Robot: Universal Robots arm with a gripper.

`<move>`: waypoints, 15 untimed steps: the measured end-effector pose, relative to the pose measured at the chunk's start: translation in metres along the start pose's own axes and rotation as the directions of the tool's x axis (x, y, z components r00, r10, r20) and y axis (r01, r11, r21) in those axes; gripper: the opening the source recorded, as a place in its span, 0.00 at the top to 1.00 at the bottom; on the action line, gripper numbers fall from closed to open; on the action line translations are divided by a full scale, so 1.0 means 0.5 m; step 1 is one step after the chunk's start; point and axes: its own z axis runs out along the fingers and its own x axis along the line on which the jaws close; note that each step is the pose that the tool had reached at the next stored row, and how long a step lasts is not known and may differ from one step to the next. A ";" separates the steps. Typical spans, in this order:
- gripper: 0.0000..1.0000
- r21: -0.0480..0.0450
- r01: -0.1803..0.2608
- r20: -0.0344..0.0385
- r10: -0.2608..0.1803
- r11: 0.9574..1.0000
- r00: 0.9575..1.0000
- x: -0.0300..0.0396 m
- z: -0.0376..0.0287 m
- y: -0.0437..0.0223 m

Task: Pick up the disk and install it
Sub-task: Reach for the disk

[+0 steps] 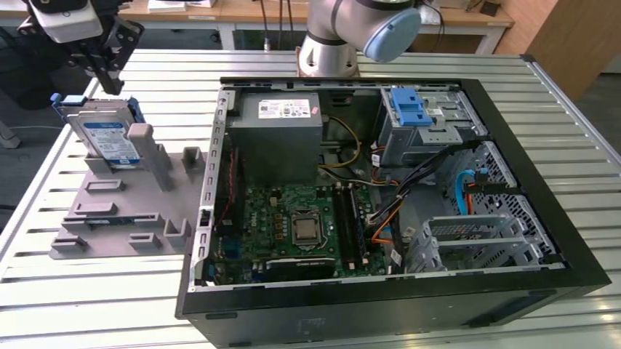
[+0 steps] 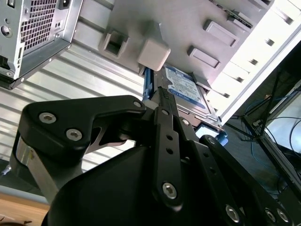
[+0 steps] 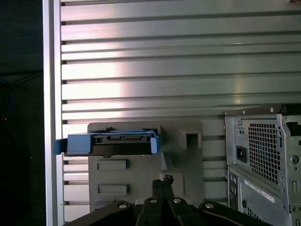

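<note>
The disk (image 1: 107,138) stands on edge in a slot at the far end of a grey fixture (image 1: 116,211), at the exterior view's left. It is silver-grey with a blue-and-white label and blue rails. My gripper (image 1: 115,87) hangs just above the disk's top edge, apart from it, with its black fingers shut together and nothing between them. In the first wrist view the gripper (image 3: 162,181) points at the fixture (image 3: 141,174) beside the disk (image 3: 110,143). In the second wrist view the gripper (image 2: 162,92) sits close to the disk (image 2: 186,87).
An open computer case (image 1: 388,182) lies on the slatted metal table (image 1: 97,291), right of the fixture. Inside it are a grey power supply box (image 1: 276,138), a motherboard (image 1: 301,225) and a metal cage with a blue latch (image 1: 412,109). The arm's base (image 1: 330,43) stands behind the case.
</note>
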 end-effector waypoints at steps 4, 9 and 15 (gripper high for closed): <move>0.89 0.000 0.000 0.000 0.000 1.000 1.000 0.013 0.001 0.000; 0.89 0.000 0.001 0.000 -0.001 1.000 1.000 0.031 0.002 0.015; 0.89 0.001 0.023 -0.001 -0.023 1.000 1.000 0.053 0.004 0.015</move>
